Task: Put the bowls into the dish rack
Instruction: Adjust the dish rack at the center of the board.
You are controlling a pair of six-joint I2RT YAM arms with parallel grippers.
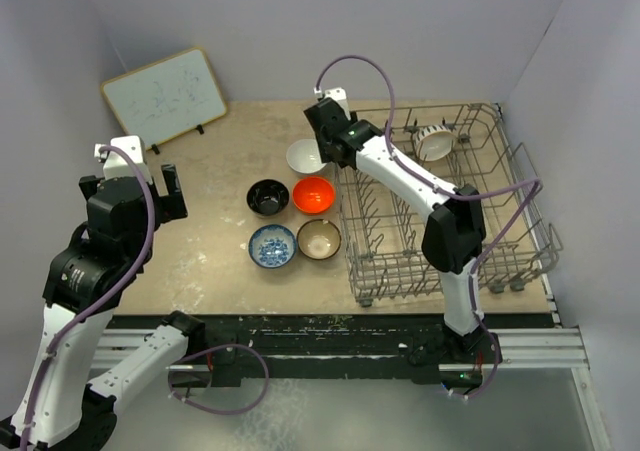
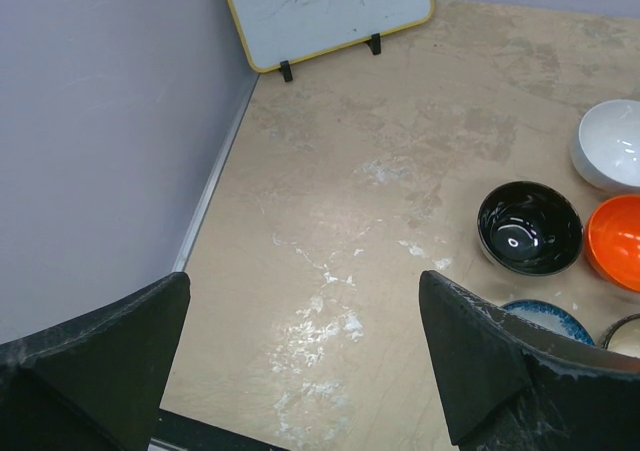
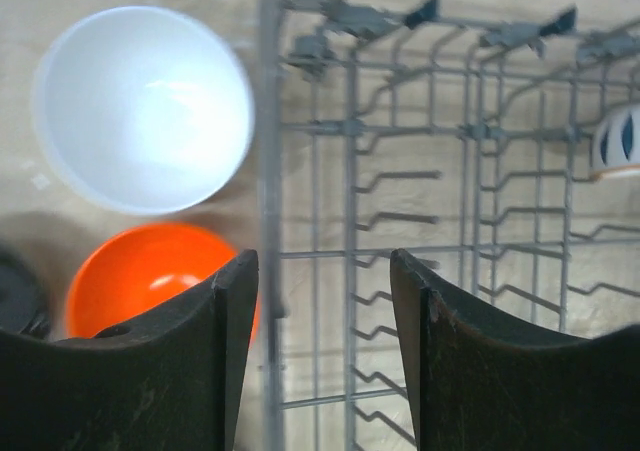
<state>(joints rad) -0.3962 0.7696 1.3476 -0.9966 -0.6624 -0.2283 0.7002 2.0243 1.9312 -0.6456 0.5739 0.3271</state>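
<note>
One bowl (image 1: 436,143) is in the rack (image 1: 398,269), five others (image 1: 313,194) wait on the desk (image 1: 215,266); my left claw (image 2: 305,296) and right claw (image 3: 322,271) are open, empty.

Pale lavender walls (image 1: 300,31) enclose a scuffed beige tabletop (image 1: 215,266). A yellow-framed whiteboard (image 1: 165,96), faintly scribbled, stands tilted on black feet at the far left corner.

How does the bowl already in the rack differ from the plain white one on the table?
The racked bowl is tipped on its side among the tines of the dish rack; the white bowl stands upright on the table, mouth up. The racked bowl shows dark stripes on its outside; the white bowl is plain. Both are small, round bowls.
</note>
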